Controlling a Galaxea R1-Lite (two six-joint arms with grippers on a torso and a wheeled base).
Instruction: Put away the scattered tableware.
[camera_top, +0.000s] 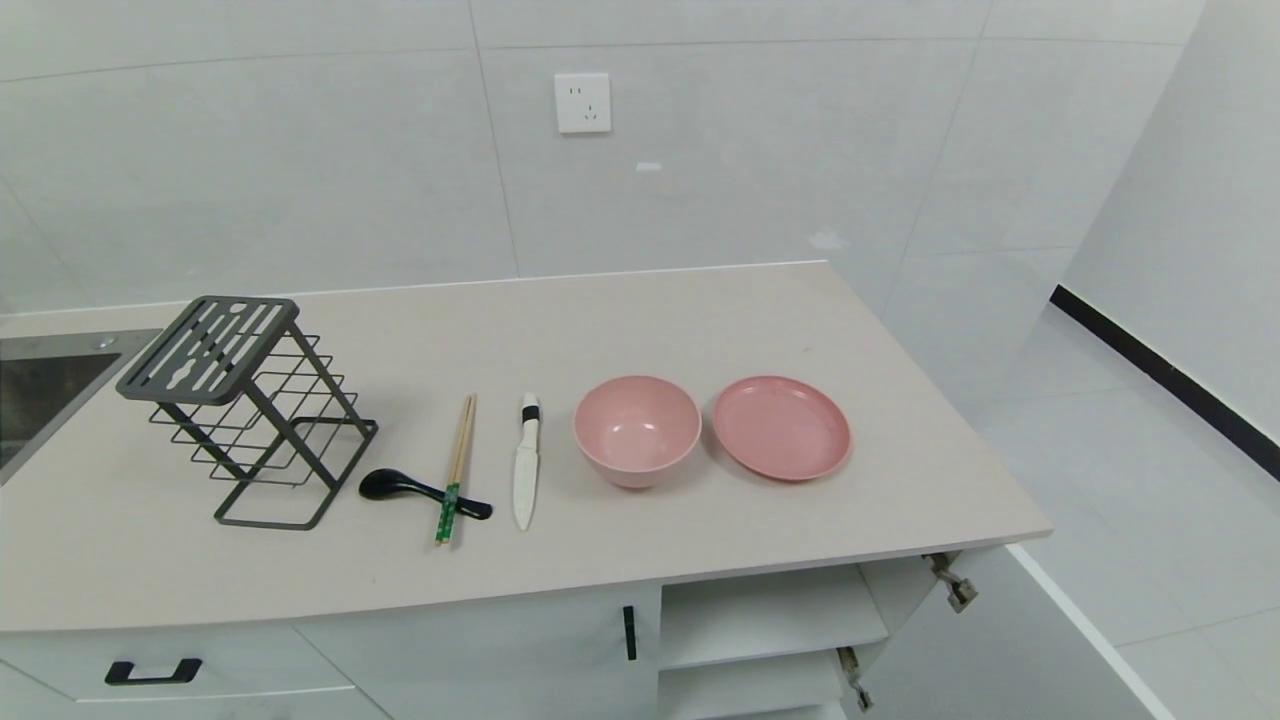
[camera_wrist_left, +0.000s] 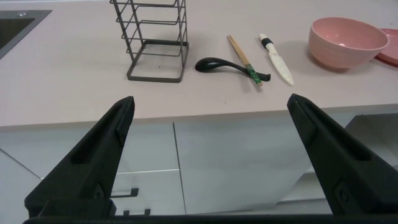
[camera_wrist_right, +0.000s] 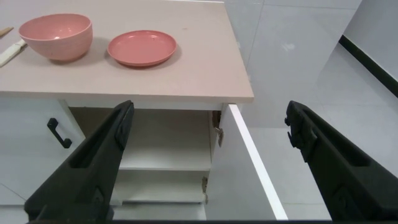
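On tabletop: 1 pink bowl, 1 pink plate at its 3 o'clock, 1 white knife at 9. Then 2 chopsticks crossing 1 black spoon, and 1 wire rack furthest toward 9. Cupboard door under plate end stands open. Both arms low, off tabletop's front edge: left gripper fingers spread wide, empty; right gripper same.

Head looks down on counter; both wrists, seemingly lower, share the bowl.
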